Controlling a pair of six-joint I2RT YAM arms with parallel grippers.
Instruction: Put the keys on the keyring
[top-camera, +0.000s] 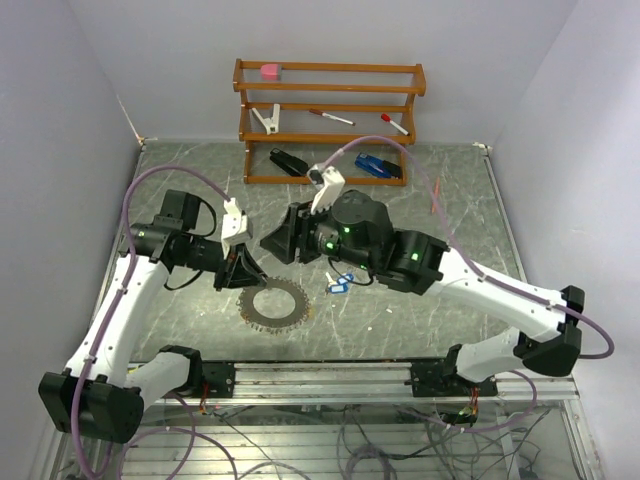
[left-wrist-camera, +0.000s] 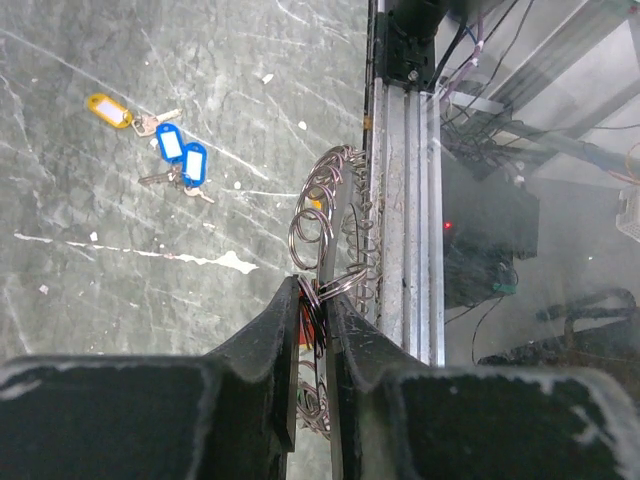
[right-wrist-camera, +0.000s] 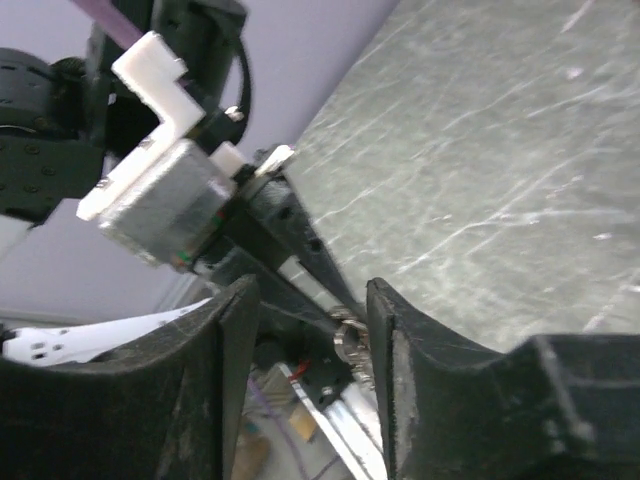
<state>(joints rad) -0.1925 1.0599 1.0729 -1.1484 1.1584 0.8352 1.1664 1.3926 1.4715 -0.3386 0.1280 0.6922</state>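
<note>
We see the left arm (top-camera: 130, 300) reaching in over the dark marbled counter (top-camera: 440, 210). Its jaws are pinched narrow on the rim of the keyring (top-camera: 301, 303). From above, the keyring is held in the air well above the front part of the counter, just ahead of the aluminium rail (top-camera: 330, 375), and its upper-left edge is in those jaws. In the left wrist view the keyring (left-wrist-camera: 322, 195) shows edge-on, a row of wire loops running away from the jaw tips towards the rail (left-wrist-camera: 400, 200). (Whether it is held level or is tilted up a little, we cannot tell.)

The right arm (top-camera: 480, 290) comes in from the other side, and its jaws stand apart with nothing between them. They point at the left jaws from close by. In the right wrist view we look through the gap and find the left arm's wrist and a small glint of the keyring (right-wrist-camera: 350, 340).

The keys (top-camera: 340, 283) lie loose on the counter to the right of the keyring, well apart from it and partly under the right arm. The left wrist view shows two blue-tagged keys (left-wrist-camera: 182, 155) side by side and a yellow-tagged key (left-wrist-camera: 108, 108) just beyond them.

At the back of the counter stands a wooden rack (top-camera: 330, 68). It holds a pink block (top-camera: 271, 71), a white clip (top-camera: 266, 120) and two markers (top-camera: 330, 117). A black stapler (top-camera: 288, 162) and a blue stapler (top-camera: 378, 166) lie at its foot.
</note>
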